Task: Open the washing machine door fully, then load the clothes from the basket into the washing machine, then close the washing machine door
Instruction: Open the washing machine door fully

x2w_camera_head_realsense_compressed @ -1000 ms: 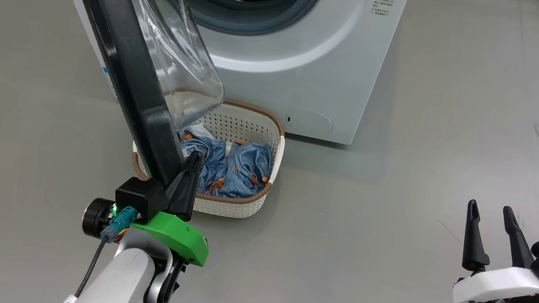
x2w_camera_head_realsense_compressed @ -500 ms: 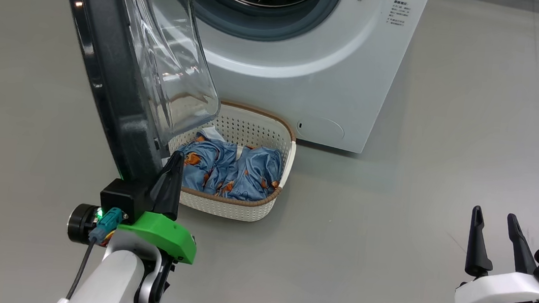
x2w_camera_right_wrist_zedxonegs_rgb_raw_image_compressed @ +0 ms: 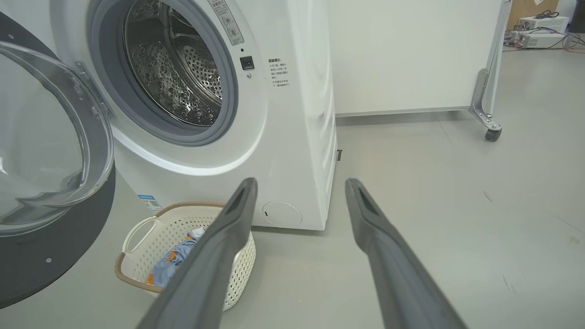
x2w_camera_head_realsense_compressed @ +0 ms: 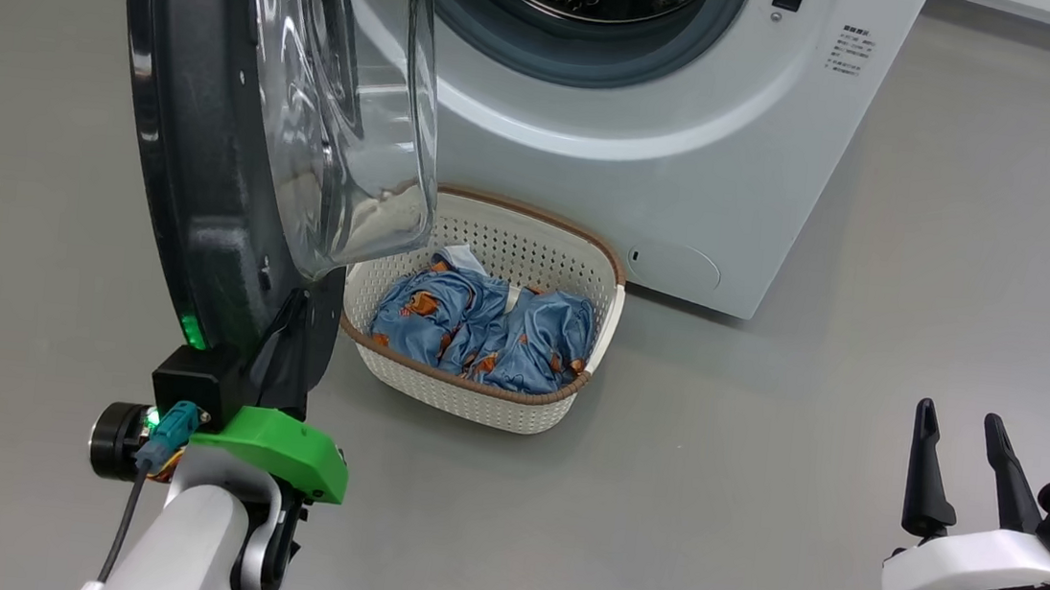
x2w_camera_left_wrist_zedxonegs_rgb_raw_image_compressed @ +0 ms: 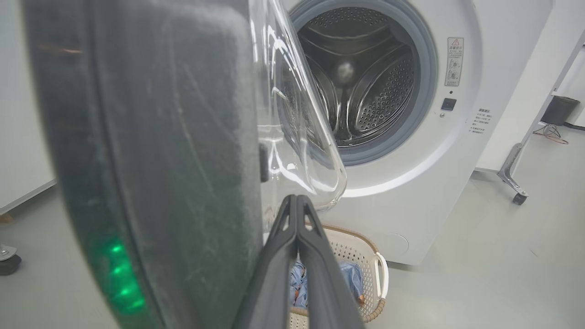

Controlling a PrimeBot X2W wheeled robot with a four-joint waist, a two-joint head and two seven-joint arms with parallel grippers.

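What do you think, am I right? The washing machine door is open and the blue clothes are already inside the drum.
Not quite. The washing machine door is open, but the clothes are in the basket on the floor, not inside the drum. The head view shows them there, and the left wrist view shows the drum empty.

One washing machine point(x2w_camera_head_realsense_compressed: 593, 186), one door point(x2w_camera_head_realsense_compressed: 191, 157), one basket point(x2w_camera_head_realsense_compressed: 476, 406).
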